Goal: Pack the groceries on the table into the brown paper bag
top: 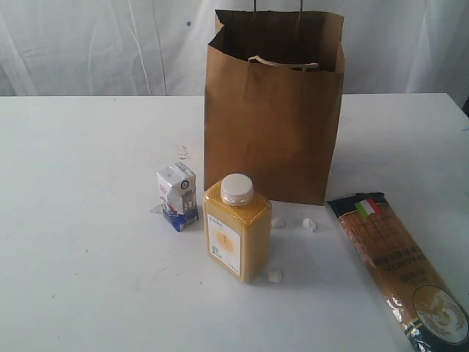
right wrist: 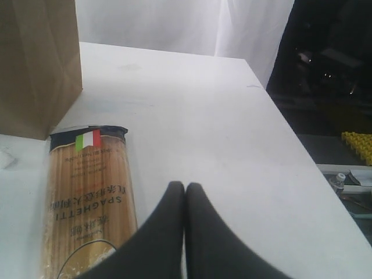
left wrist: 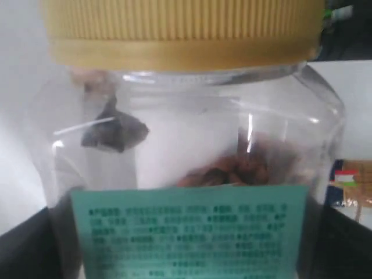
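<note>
While left hand clamps the clear yellow-lidded jar, right hand, closed empty, has the long spaghetti packet just beside it, lengthwise toward the brown paper bag.

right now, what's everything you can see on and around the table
brown paper bag: 1, kraft brown, upright, back middle
carton: 1, white-blue, front left of bag
bottle: 1, yellow, white cap, before bag
spaghetti packet: 1, tan, flat, right of bag
crumbs: about 3, white, near bottle
jar: 1, clear, yellow lid, in left tool
table: 1, white, under the groceries
curtain: white, behind table
left tool: 1, dark, gripping jar
right tool: 1, black, shut, empty, beside spaghetti packet
</note>
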Motion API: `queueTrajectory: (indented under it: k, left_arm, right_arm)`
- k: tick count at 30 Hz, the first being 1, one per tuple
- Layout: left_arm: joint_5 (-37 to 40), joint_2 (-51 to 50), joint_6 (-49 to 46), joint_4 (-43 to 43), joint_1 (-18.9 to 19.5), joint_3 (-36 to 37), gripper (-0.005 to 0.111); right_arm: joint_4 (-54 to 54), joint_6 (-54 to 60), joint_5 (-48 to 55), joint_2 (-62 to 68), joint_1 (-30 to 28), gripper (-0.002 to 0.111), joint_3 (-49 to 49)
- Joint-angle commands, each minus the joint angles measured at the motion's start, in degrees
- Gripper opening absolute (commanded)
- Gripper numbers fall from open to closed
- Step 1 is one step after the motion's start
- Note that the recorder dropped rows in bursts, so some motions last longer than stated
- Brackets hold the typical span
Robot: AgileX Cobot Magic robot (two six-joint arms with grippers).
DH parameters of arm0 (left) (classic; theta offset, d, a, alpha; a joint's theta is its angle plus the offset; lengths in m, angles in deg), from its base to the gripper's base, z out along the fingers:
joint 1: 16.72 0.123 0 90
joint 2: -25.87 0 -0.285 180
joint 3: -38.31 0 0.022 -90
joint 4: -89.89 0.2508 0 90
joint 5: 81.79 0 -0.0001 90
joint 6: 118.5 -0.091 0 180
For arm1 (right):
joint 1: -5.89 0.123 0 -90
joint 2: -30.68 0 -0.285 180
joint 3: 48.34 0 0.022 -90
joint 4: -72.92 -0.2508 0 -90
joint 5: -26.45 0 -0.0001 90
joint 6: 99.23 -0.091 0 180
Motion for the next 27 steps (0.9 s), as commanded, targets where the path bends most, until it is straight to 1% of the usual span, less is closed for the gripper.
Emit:
queueTrajectory:
  k: [1, 3, 4, 7, 9, 11, 12, 14, 16, 19, 22, 26, 27]
  left_arm:
    - [-1.2, -5.0, -30.7, -19.2, -0.1, -0.7, 0.0]
    - [0.6, -7.5, -40.3, -22.8, -0.1, -0.2, 0.0]
    - [0.8, -8.4, -42.6, -23.3, -0.1, 0.1, 0.0]
    - [0.3, -10.9, -43.1, -22.8, -0.1, 1.6, 0.0]
    - [-0.9, -11.5, -43.7, -20.5, -0.1, 2.5, 0.0]
    - [-4.1, -11.7, -43.7, -19.0, -0.1, 2.7, 0.0]
    - [-7.4, -11.7, -43.7, -19.2, -0.1, 2.7, 0.0]
    - [-12.3, -11.6, -43.8, -21.5, -0.1, 1.7, 0.0]
    - [-15.1, -11.2, -43.8, -24.9, -0.1, -0.4, 0.0]
    - [-15.2, -9.9, -43.8, -27.5, -0.1, -3.6, 0.0]
    - [-15.1, -9.3, -43.7, -27.6, -0.1, -4.7, 0.0]
    - [-15.1, -10.2, -43.7, -22.5, -0.1, -3.1, 0.0]
    - [-16.0, -10.6, -45.2, -21.2, -0.1, -2.2, 0.0]
  right_arm:
    - [-0.1, -0.3, -0.4, -0.4, -0.3, 0.0, -0.3]
    - [-0.1, -0.3, -0.4, -0.4, -0.3, 0.0, -0.3]
    - [-0.1, -0.3, -0.4, -0.4, -0.3, 0.0, -0.3]
    - [-0.1, -0.3, -0.4, -0.4, -0.3, 0.0, -0.3]
    - [-0.1, -0.3, -0.4, -0.4, -0.3, 0.0, -0.3]
    - [-0.1, -0.3, -0.4, -0.4, 0.0, 0.0, -0.3]
    - [-0.1, -0.3, -0.4, -0.4, 0.0, 0.0, -0.3]
    - [-0.1, -0.3, -0.4, -0.4, 0.0, 0.0, -0.3]
    - [-0.1, -0.3, -0.4, -0.4, 0.0, 0.0, -0.3]
    - [-0.1, -0.3, -0.4, -0.4, 0.0, 0.0, -0.3]
    - [-0.1, -0.3, -0.4, -0.4, 0.0, 0.0, -0.3]
    - [-0.1, -0.3, -0.4, -0.4, 0.0, 0.0, -0.3]
    - [-0.1, -0.3, -0.4, -0.4, 0.0, 0.0, -0.3]
